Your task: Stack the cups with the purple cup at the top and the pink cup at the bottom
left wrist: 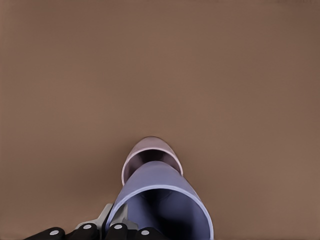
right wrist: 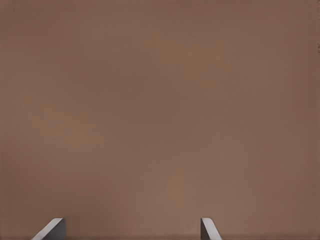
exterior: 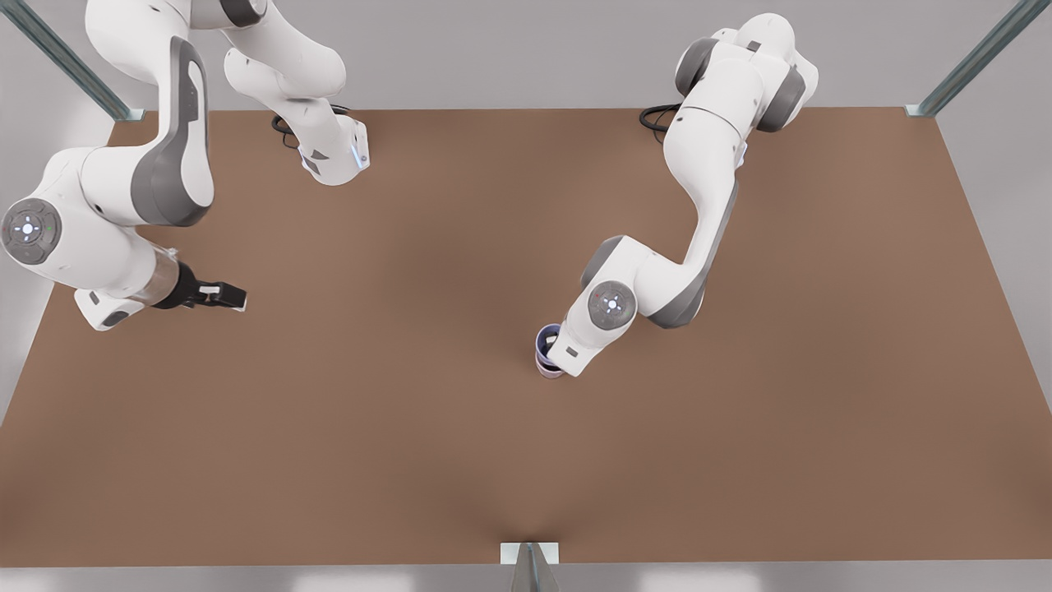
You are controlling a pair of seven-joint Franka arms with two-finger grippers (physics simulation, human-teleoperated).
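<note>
left gripper (exterior: 555, 352) at purple cup (left wrist: 159, 202) over pink cup (left wrist: 150, 150), right gripper (exterior: 233, 294) apart

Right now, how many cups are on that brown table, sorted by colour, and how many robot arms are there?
Pink cups: 1, the pink cup, at the bottom.
Purple cups: 1, the purple cup, in the left gripper, over the pink one.
Robot arms: 2; the right gripper waits open, apart from the cups.
Total: 2 cups, 2 arms.

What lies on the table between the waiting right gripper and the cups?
Nothing: in the front view, bare table separates the open right gripper from the purple cup held over the pink cup.
</note>
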